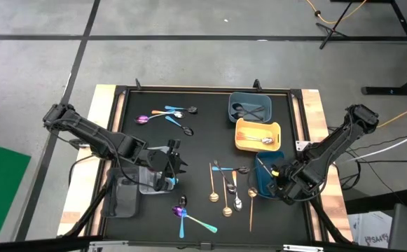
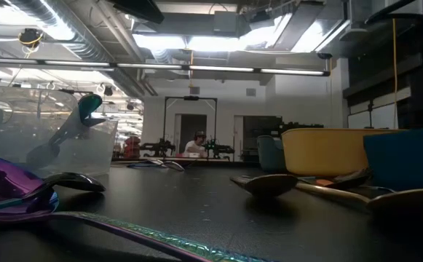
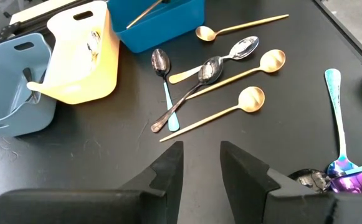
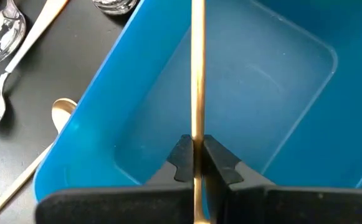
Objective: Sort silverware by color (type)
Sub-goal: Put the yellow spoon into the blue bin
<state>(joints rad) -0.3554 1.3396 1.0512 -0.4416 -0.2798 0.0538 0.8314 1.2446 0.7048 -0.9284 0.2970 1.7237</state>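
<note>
Gold spoon [image 4: 197, 74] pinched between pressed fingers of right gripper [image 4: 197, 158], handle running over open blue tray [image 4: 249, 93] near table's right edge. Step in hand, as judged: dropping gold spoon into blue tray. Next move calls for lowering, then spreading fingers so spoon lands inside walls. Yellow tray [image 1: 257, 134] and grey tray [image 1: 249, 106] toward far edge, each with spoon inside. Left gripper [image 3: 200, 163] spread, empty, near left edge. Loose spoons [image 1: 228, 187] mid-table, unsorted.
</note>
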